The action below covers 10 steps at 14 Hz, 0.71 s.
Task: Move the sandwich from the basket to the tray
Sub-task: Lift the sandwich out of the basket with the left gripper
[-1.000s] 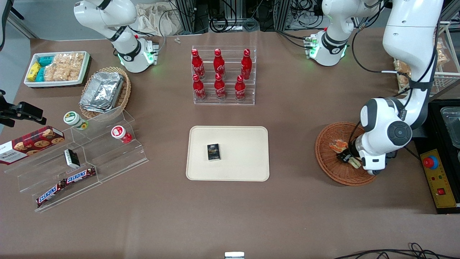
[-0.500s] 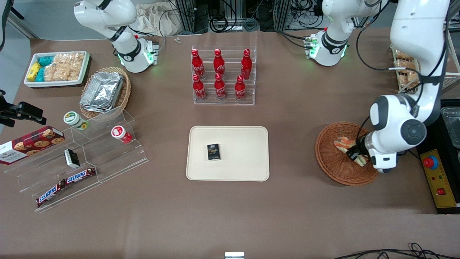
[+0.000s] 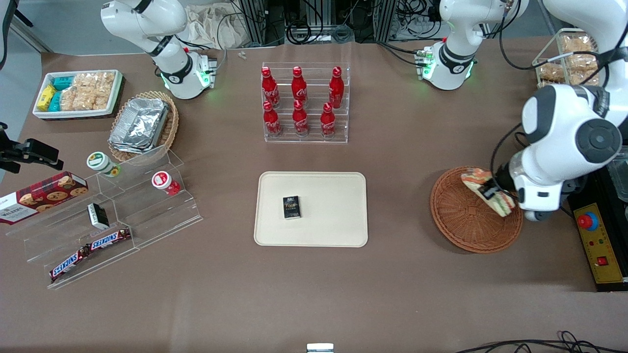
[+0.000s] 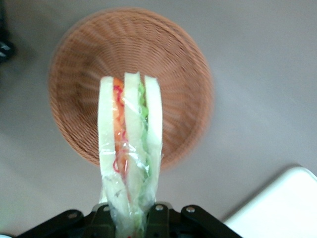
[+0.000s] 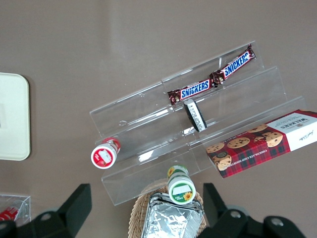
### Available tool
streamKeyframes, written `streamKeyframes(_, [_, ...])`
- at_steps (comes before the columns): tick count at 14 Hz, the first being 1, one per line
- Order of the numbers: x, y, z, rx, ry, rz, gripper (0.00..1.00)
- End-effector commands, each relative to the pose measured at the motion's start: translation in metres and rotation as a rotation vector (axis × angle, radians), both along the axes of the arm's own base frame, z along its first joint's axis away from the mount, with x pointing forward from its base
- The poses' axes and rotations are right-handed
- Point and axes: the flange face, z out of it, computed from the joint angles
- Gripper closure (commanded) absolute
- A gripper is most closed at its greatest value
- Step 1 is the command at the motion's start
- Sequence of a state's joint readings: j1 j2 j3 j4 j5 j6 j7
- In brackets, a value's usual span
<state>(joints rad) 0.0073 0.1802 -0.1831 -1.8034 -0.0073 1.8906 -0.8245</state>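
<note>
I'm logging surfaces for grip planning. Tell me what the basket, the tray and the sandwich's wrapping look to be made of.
Basket: woven wicker, reddish-brown, matte; the concentric weave shows.
Tray: probably moulded plastic, smooth cream, with a low rounded rim.
Sandwich, held above the basket in the gripper: thin clear film, judging by its glossy wrinkles over the bread.

The left arm had risen at the working arm's end of the tabletop, its bulky white wrist joint bent toward the front camera. Its gripper [image 3: 490, 190] hung above the tabletop, fingers closed on the sandwich [image 3: 486, 189], which jutted out between them.
</note>
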Motion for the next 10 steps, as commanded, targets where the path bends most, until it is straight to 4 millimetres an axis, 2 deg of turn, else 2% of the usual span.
streamKeyframes(1, [-0.005,-0.057,0.013,-0.071,0.004,-0.145,1.0])
streamKeyframes(4, [-0.014,-0.117,0.003,-0.138,-0.009,-0.275,1.0])
streamKeyframes(6, [-0.022,-0.16,-0.013,-0.158,-0.039,-0.415,1.0])
streamKeyframes(7, [-0.029,-0.184,-0.025,-0.143,-0.049,-0.469,1.0])
streamKeyframes(10, [-0.031,-0.224,-0.071,-0.16,-0.086,-0.533,1.0])
